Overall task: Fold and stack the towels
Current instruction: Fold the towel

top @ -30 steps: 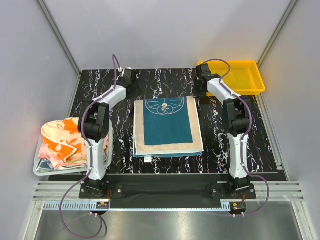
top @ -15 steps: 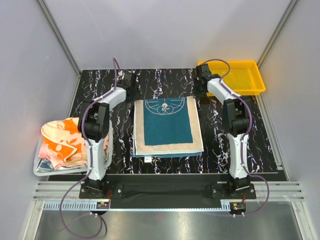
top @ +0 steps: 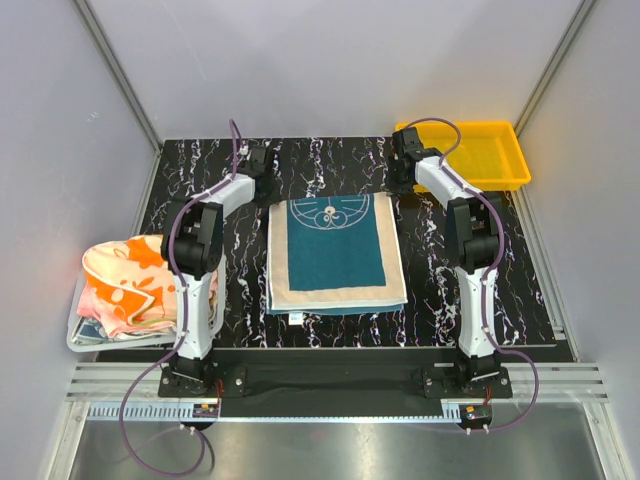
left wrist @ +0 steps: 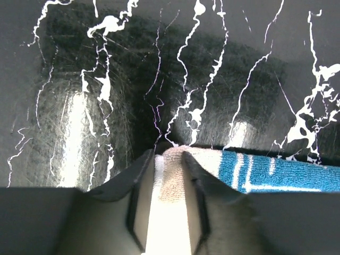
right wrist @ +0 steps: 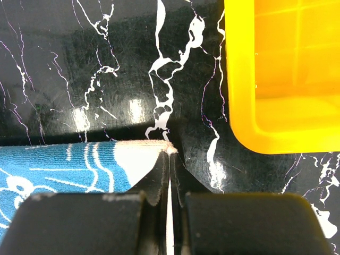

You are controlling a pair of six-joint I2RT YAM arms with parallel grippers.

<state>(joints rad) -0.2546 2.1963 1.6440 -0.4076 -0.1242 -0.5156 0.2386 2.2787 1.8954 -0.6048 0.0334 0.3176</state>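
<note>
We're seeing the left gripper point(left wrist: 162, 161) having just slid in, jaws narrow on the far-left corner of the teal towel point(top: 335, 252) lying in the middle of the surface point(top: 440, 290), while the right gripper point(right wrist: 169, 161) is pinching the far-right corner, jaws almost shut, so we're likely starting the fold.

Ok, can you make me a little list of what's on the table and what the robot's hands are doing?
middle: teal towel flat on the black table, more cloth under it
left gripper: pinching the towel's far left corner
right gripper: pinching its far right corner
left side: orange-and-cream towels heaped in a white basket
far right: yellow tray
</note>
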